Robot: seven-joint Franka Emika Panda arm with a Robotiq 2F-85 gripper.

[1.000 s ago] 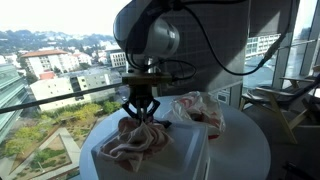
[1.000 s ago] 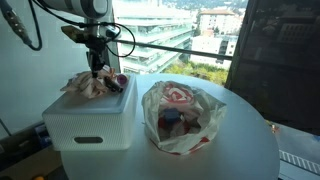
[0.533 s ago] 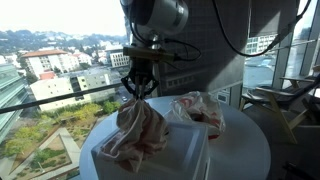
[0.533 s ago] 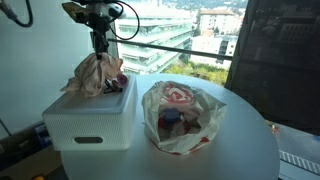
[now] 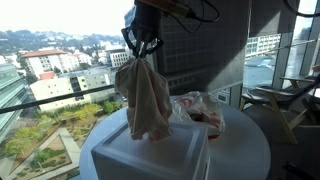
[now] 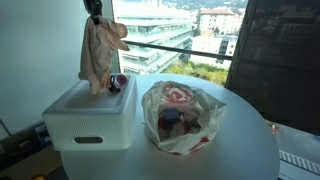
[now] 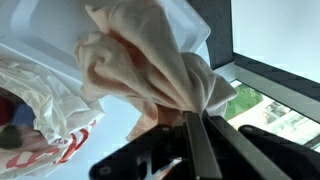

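1. The gripper (image 5: 140, 47) hangs high above a white box (image 5: 172, 152). Its jaws are clamped on the gathered top of a pale pink cloth (image 5: 146, 100).
2. The cloth hangs straight down from the jaws in one long bunch, over the middle of the box. Both exterior views put its lower end at the box's top. Neither settles whether the two touch.
3. Only the wrist view shows the grip up close. Two dark fingers (image 7: 190, 148) lie pressed side by side, with a knot of cloth (image 7: 150, 65) pinched at their tips. The folds spread away towards the box (image 7: 55, 28).
4. Only an exterior view shows the box's front wall with its handle slot (image 6: 88, 139). In that view the gripper (image 6: 96, 12) is cut off by the top edge.
5. A crumpled clear plastic bag (image 5: 200, 108) with red print lies on the round white table (image 5: 245, 150), just beside the box.
6. An exterior view looks down into the bag's open mouth (image 6: 180, 115), where red and dark things lie. What they are cannot be told. The wrist view catches a large part of the bag (image 7: 40, 135).
7. The count is one gripper, one cloth, one box, one bag and one table.
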